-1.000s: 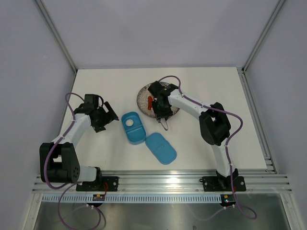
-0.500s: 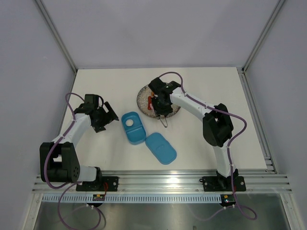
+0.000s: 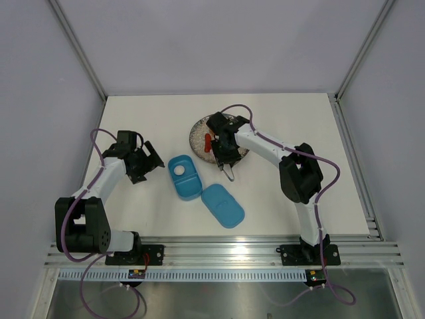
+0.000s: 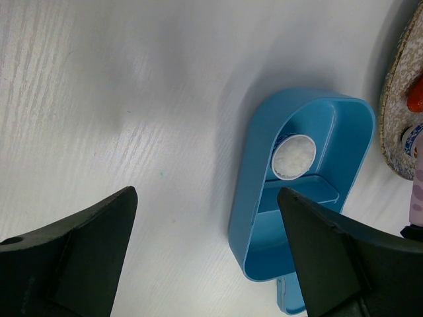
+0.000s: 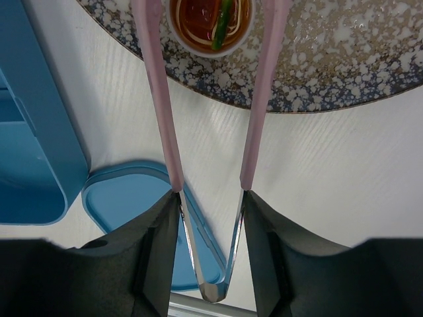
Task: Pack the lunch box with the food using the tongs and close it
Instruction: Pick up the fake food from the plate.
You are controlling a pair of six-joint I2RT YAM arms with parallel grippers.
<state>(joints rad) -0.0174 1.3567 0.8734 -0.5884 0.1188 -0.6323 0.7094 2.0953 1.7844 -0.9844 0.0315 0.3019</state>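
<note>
The blue lunch box (image 3: 186,178) lies open mid-table with a small cup of white rice (image 3: 178,170) in its far compartment; the left wrist view shows the box (image 4: 264,198) and the cup (image 4: 295,156) too. Its flat lid (image 3: 223,206) rests beside it, nearer the arms. My right gripper (image 3: 223,147) is shut on the pink tongs (image 5: 156,99), low on the arms near the metal hinge (image 3: 230,175). The tongs' arms reach over the speckled plate (image 5: 330,59) and straddle a small cup of orange food (image 5: 210,20). A red sausage (image 3: 207,141) lies on the plate. My left gripper (image 4: 206,191) hangs open and empty left of the box.
The speckled plate (image 3: 198,133) sits just behind the box, with the right arm (image 3: 297,174) stretching over the table's right half. In the right wrist view the box wall (image 5: 39,132) and the lid (image 5: 125,205) lie left of the tongs.
The right gripper with the tongs has nudged slightly over the plate and come nearly back. The left arm, box and lid have not moved.
</note>
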